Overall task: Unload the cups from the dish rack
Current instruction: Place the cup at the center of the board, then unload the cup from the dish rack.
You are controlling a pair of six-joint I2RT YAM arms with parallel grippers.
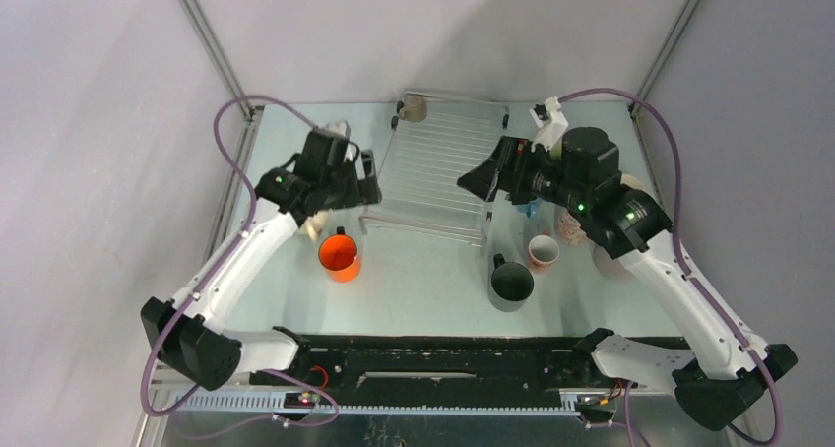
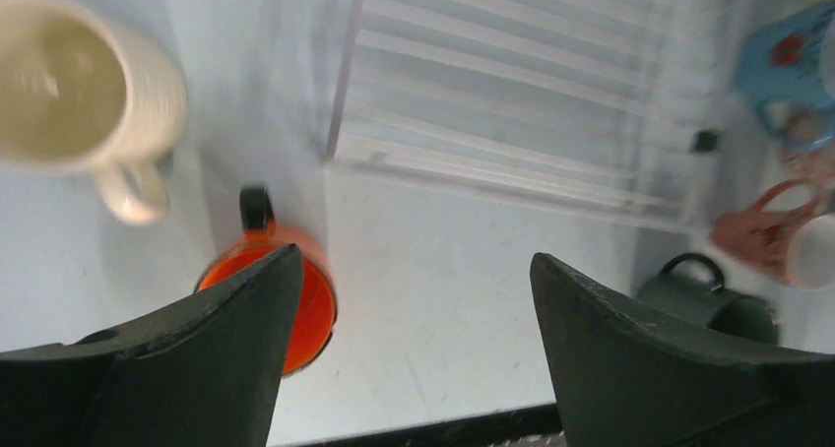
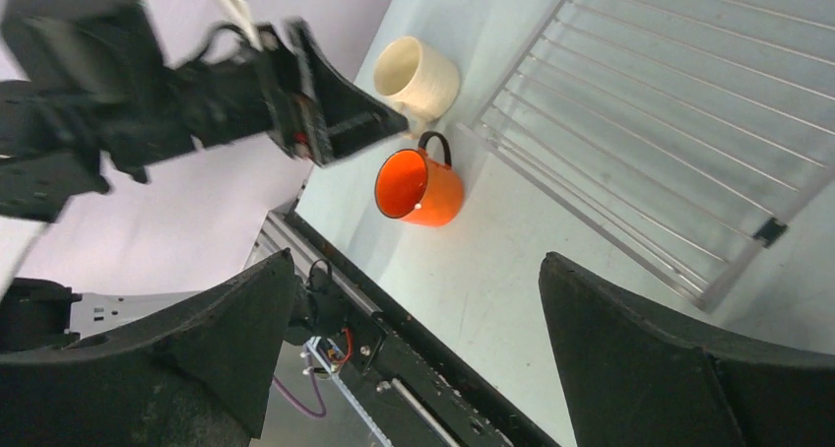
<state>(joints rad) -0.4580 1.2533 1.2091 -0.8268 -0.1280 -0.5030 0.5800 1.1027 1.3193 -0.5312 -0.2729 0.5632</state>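
Pretty much done here, I'd say. Nearest on the table [image 1: 423, 299] sit the orange cup [image 1: 340, 255], a dark cup [image 1: 511, 284] and a pink-and-white cup [image 1: 543, 253], with a cream cup [image 2: 69, 83] just left of the orange one. Left gripper [image 2: 414, 270] hangs wide open over that spot, holding nothing. Right gripper [image 3: 418, 270] is spread wide and empty too. The dish rack [image 1: 433, 161] behind looks bare except for one tan cup [image 1: 415, 108] at its far left corner.

A robotics lab cell: plain lilac panels [image 1: 98, 122] on aluminium posts [image 1: 205, 35] enclose a pale counter [image 1: 423, 280], with two cabled arms [image 1: 246, 255] bolted to a black rail [image 1: 443, 353].
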